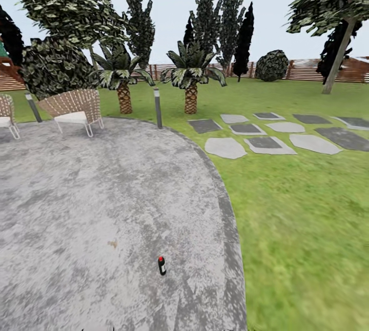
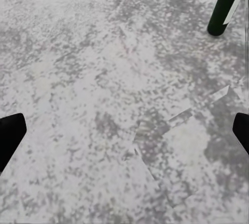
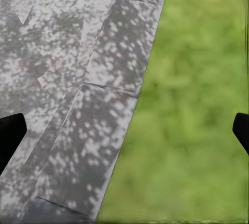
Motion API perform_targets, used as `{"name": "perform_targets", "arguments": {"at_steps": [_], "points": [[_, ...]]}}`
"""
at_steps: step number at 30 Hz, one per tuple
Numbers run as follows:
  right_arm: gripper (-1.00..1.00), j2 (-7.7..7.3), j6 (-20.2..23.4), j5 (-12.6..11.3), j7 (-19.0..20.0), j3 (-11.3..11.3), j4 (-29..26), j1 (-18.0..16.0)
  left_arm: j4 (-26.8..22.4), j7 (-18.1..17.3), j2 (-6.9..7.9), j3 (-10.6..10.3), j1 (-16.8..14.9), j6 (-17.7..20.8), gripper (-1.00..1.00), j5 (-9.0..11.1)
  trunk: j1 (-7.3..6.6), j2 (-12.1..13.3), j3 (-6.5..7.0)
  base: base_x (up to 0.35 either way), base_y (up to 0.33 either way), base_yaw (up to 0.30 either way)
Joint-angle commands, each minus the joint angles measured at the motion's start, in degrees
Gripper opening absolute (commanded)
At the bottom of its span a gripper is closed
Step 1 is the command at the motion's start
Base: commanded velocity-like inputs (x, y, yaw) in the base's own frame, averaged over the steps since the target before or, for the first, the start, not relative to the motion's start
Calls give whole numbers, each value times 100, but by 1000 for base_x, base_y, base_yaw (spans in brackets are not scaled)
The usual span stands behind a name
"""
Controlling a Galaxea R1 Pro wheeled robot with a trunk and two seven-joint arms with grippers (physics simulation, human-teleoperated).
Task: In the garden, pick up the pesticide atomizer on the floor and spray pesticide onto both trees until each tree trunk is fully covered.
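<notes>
Your pesticide atomizer (image 1: 162, 265) stands upright on the floor (image 1: 92, 208), low in the head view's centre, near the paving's curved edge. In the left wrist view, your left gripper (image 2: 124, 130) points down at the paving, its 2 fingertips (image 2: 10, 133) spread wide and empty; the bottle (image 2: 226, 5) sits upper right, apart from them. Your right gripper (image 3: 124, 130) hangs likewise released over the paving-lawn (image 3: 197, 104) border. Wrist height is hard to judge.
</notes>
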Motion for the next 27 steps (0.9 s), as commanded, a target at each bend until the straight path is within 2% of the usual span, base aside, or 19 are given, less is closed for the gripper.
{"name": "perform_targets", "arguments": {"at_steps": [1, 27], "points": [[100, -1, -19, 2, -2, 0, 6, -4, 2, 6, 0, 7, -1, -18, 100, 1, -1, -2, -5, 10, 64, -300], [100, 1, -19, 2, -2, 0, -2, -4, 2, 11, 5, 7, -1, -18, 100, 1, -1, -2, -5, 1, 6, -296]]}}
